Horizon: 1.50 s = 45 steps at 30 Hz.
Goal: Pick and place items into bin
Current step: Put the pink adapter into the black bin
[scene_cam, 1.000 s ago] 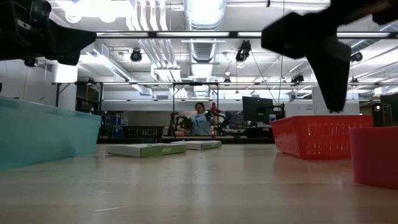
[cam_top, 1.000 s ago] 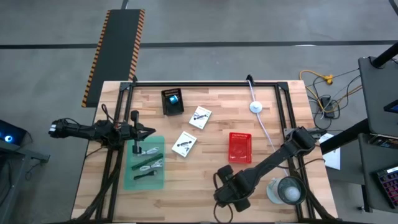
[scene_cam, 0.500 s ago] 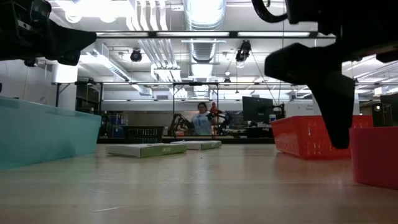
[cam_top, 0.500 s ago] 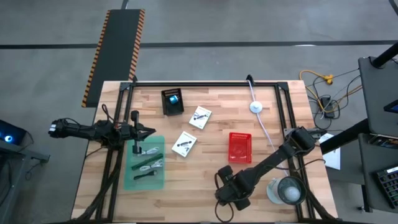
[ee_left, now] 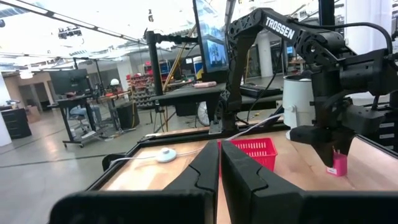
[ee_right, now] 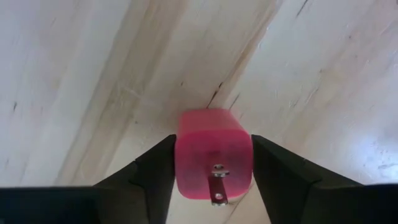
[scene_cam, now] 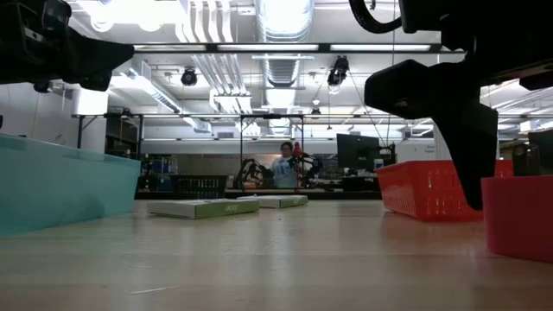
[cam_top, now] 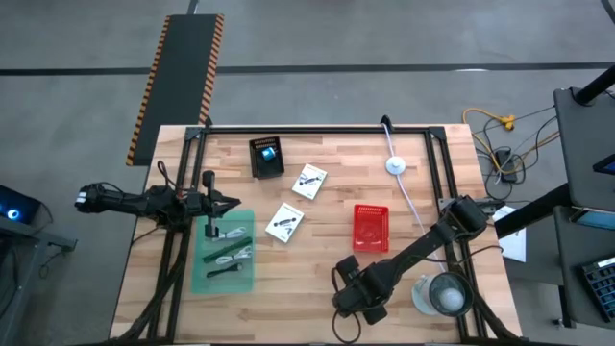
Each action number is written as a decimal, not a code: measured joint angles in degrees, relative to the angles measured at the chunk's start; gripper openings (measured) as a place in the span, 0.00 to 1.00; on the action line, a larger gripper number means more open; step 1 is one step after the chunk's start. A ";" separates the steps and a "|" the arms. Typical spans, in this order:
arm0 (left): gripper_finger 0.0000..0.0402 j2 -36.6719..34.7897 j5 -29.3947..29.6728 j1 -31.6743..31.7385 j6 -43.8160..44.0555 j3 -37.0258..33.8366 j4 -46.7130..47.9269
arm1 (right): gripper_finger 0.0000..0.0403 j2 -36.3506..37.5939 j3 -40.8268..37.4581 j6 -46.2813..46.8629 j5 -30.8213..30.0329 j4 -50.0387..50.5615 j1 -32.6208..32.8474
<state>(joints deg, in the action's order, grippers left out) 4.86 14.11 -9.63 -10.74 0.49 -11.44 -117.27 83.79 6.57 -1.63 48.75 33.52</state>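
Note:
A red cube [ee_right: 212, 146] with a metal prong on top stands on the table near its front edge; it also shows in the low view [scene_cam: 521, 216]. My right gripper [cam_top: 352, 300] is down over it, one finger on each side. My left gripper [cam_top: 233, 202] is shut and empty above the far edge of the teal bin [cam_top: 197, 274]. The bin holds a green stick and black and white cable pieces [cam_top: 229, 256]. Two white packets [cam_top: 309, 181] [cam_top: 284, 221] lie flat on the table. A blue cube [cam_top: 268, 154] sits in a black basket. My right gripper has the red cube's two opposite sides [ee_right: 181, 155] between its two fingers [ee_right: 155, 171]; no gap shows at either side. The fingers come from above, pointing down. The cube stands upright with its base on the table.
A red basket [cam_top: 371, 228] stands just beyond the right gripper. A lamp with a round white shade [cam_top: 444, 294] stands at the front right corner. A white cable with a round puck [cam_top: 395, 164] runs along the far right. A black frame edges the table.
My right gripper has come down toward the table, and its fingers now stand beside the red cube. The cube has stayed in place.

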 joint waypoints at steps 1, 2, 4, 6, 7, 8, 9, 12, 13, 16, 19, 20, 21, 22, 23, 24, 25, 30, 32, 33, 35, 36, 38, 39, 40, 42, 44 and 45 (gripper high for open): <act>0.00 0.00 0.00 0.00 0.00 0.00 0.00 | 0.44 0.00 0.00 -0.38 0.02 -0.06 -0.02; 0.00 0.00 0.00 0.01 0.00 0.00 0.00 | 0.42 0.00 0.00 -0.54 0.02 -0.09 -0.13; 0.00 0.00 0.00 0.01 0.00 0.00 0.00 | 0.37 0.00 0.00 -0.27 0.04 -0.14 -0.45; 0.00 -0.02 0.00 0.01 0.00 0.00 0.00 | 0.35 0.00 0.00 1.22 -0.09 -0.31 -1.09; 0.00 0.00 0.00 0.01 0.00 0.00 0.00 | 0.35 0.00 0.00 2.05 -0.50 -0.35 -1.54; 0.00 0.00 0.00 0.00 0.00 0.00 0.00 | 0.35 0.02 0.00 2.82 -1.32 -0.35 -1.94; 0.00 0.00 0.00 0.00 0.00 -0.02 0.00 | 0.35 0.02 0.00 3.28 -1.96 -0.35 -2.38; 0.00 0.00 0.00 0.00 0.00 -0.04 0.00 | 0.35 0.14 0.00 2.83 -4.40 -0.72 -3.81; 0.00 0.00 0.00 0.00 -0.10 -0.04 0.00 | 0.35 0.30 0.00 2.13 -4.92 -0.91 -4.28; 0.00 0.00 0.00 0.02 -0.16 -0.07 0.00 | 0.35 1.09 0.00 -0.77 -7.21 -1.40 -5.62; 0.00 0.00 0.00 0.00 -0.17 -0.07 -0.02 | 0.35 2.57 0.00 -3.64 -10.70 -1.75 -6.77; 0.00 0.00 -0.02 0.02 -0.19 -0.07 -0.02 | 0.35 3.28 0.00 -4.67 -12.40 -2.10 -7.06; 0.00 0.00 0.00 0.00 -0.17 -0.07 -0.04 | 0.35 4.14 0.00 -5.80 -14.45 -2.38 -7.22; 0.00 0.00 -0.04 0.00 -0.17 -0.09 -0.06 | 0.35 4.99 0.00 -6.96 -17.06 -3.11 -7.39; 0.00 0.00 -0.02 0.00 -0.17 -0.09 -0.07 | 0.35 6.01 0.00 -8.03 -19.82 -4.08 -7.41; 0.00 0.00 -0.04 0.00 -0.13 -0.13 -0.05 | 0.35 7.03 0.00 -9.36 -22.56 -4.82 -7.41; 0.00 0.01 -0.10 0.00 -0.11 -0.13 -0.07 | 0.35 7.98 -0.01 -10.84 -25.31 -5.67 -7.38; 0.00 1.61 -0.59 0.02 1.38 -0.13 -0.20 | 0.35 11.69 -0.85 -20.13 -33.36 -14.11 -7.86; 0.03 2.68 -0.61 0.00 1.89 -0.15 -0.25 | 0.35 12.32 -1.54 -25.43 -33.57 -19.00 -8.62; 0.05 3.42 -0.70 0.00 3.03 -0.15 -0.55 | 0.35 12.38 -1.91 -27.97 -33.73 -21.59 -9.09; 0.12 5.02 -1.02 0.02 4.86 -0.15 -1.82 | 0.35 12.39 -2.62 -33.17 -33.72 -25.82 -10.13; 0.16 6.02 -1.35 0.02 5.88 -0.15 -3.19 | 0.35 12.39 -2.94 -35.91 -33.66 -26.90 -10.71; 0.25 8.30 -1.51 0.04 7.39 -0.15 -5.42 | 0.35 12.39 -3.42 -41.37 -33.42 -29.57 -11.92; 0.30 9.46 -1.49 0.04 7.48 -0.15 -6.96 | 0.35 12.39 -3.59 -43.50 -33.39 -31.12 -12.61; 0.35 10.90 -1.47 0.16 7.54 -0.15 -8.94 | 0.35 12.39 -3.71 -45.24 -33.31 -32.82 -13.29; 0.44 13.85 -1.15 0.28 7.58 -0.15 -12.72 | 0.35 12.39 -3.80 -48.40 -32.93 -36.68 -14.56; 0.52 16.98 -0.45 0.28 7.58 -0.17 -17.64 | 0.35 12.39 -3.98 -51.99 -32.59 -40.41 -15.54; 0.56 18.62 -0.42 0.28 7.58 -0.17 -20.06 | 0.35 12.38 -4.00 -53.69 -32.06 -41.95 -15.91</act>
<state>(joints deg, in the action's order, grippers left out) 23.48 13.69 -9.34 -3.16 0.32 -31.51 -104.90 79.79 -47.11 -33.69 6.80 17.61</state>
